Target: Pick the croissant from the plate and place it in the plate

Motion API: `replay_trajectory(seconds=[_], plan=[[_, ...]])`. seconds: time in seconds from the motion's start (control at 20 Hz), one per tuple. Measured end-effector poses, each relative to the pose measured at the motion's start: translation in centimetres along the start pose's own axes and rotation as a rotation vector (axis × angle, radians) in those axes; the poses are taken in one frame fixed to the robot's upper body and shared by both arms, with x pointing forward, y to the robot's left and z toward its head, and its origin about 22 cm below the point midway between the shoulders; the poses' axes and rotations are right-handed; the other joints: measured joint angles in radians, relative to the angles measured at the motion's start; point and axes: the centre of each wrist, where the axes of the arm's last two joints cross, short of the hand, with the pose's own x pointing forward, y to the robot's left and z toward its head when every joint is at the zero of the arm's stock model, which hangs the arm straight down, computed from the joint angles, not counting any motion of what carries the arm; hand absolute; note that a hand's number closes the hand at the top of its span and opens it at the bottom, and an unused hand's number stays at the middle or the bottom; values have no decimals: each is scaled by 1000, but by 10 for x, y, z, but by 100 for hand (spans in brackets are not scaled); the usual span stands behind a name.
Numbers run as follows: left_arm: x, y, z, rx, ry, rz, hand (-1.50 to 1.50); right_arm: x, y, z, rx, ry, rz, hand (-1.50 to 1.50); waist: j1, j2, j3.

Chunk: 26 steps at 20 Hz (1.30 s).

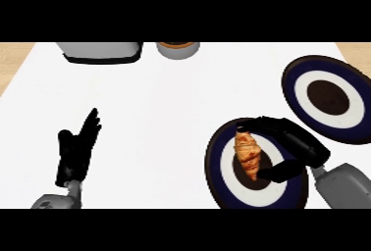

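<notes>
The croissant (249, 156) lies lengthwise at the middle of the near plate (221, 171), a dark-rimmed plate with a white ring. The right robot hand (293, 149) arches over it, fingers curling at its far tip and thumb near its lower end. A second matching plate (330, 99) sits beyond on the white tabletop (167, 108). The left robot hand (76, 149) rests at the lower left, fingers straight.

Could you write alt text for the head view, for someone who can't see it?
The right robot hand curls around a croissant lying on a dark-rimmed plate. A second matching plate sits beyond it, and the left robot hand rests open on the white counter.
</notes>
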Motion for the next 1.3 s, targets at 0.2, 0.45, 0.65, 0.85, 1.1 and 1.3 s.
replay_trajectory(seconds=[0.2, 0.45, 0.65, 0.85, 1.1, 1.3], plan=[[-3, -1, 4, -4, 8, -5, 0, 13, -14, -7, 84, 41, 225, -150, 1, -3, -1], [-3, 1, 5, -2, 7, -8, 0, 45, -25, -29, 193, 120, 427, -150, 2, -4, -2], [-3, 5, 3, -8, 8, -4, 0, 65, -22, -45, 325, 216, 520, -150, 4, -3, -2], [-1, 2, 6, -7, 8, -4, 0, 78, -15, -57, 441, 318, 555, -150, 4, -2, -2], [3, -4, 6, -9, 8, -2, 0, 78, -2, -70, 526, 392, 583, -150, 4, 0, -1], [-3, -7, 8, -7, 11, -4, 0, 70, 7, -72, 550, 427, 596, -150, 3, 1, 0]])
